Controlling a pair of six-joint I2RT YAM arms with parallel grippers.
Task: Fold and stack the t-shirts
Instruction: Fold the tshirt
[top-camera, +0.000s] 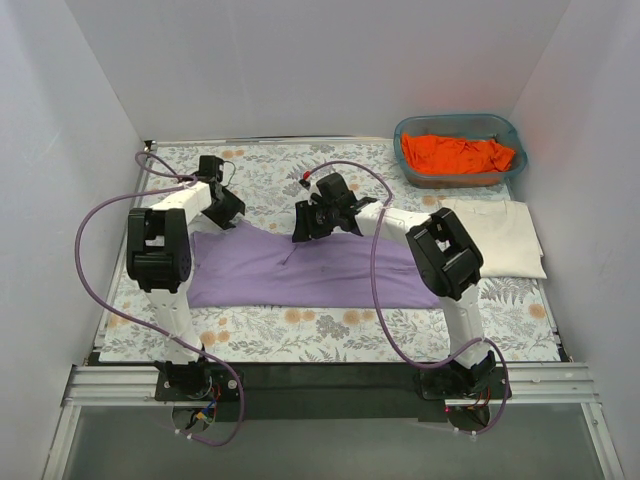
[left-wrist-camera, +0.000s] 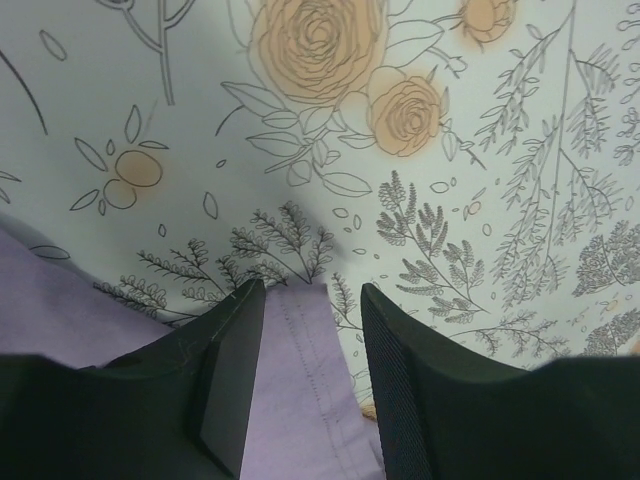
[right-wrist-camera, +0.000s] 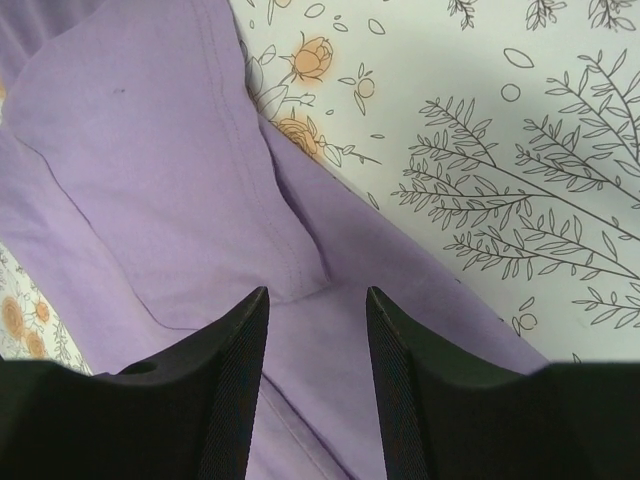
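The lavender t-shirt (top-camera: 310, 272) lies spread flat across the middle of the floral tablecloth (top-camera: 300, 322). At its far left corner my left gripper (top-camera: 228, 212) points down; in the left wrist view the gripper (left-wrist-camera: 310, 290) is open, with a stitched hem strip of the lavender t-shirt (left-wrist-camera: 300, 390) lying between the fingers (left-wrist-camera: 230, 380). At the shirt's far edge near the middle, my right gripper (top-camera: 305, 226) hovers. Seen from the right wrist, this gripper (right-wrist-camera: 315, 292) is open over the lavender t-shirt (right-wrist-camera: 150, 150), just short of a folded hem. The orange t-shirt (top-camera: 455, 153) lies crumpled in the basket. The cream t-shirt (top-camera: 497, 235) rests folded at right.
A teal plastic basket (top-camera: 404, 131) stands at the back right corner. White walls close in the table on three sides. Purple cables (top-camera: 95, 235) loop from both arms. Bare tablecloth (left-wrist-camera: 450, 150) shows beyond the shirt's far edge.
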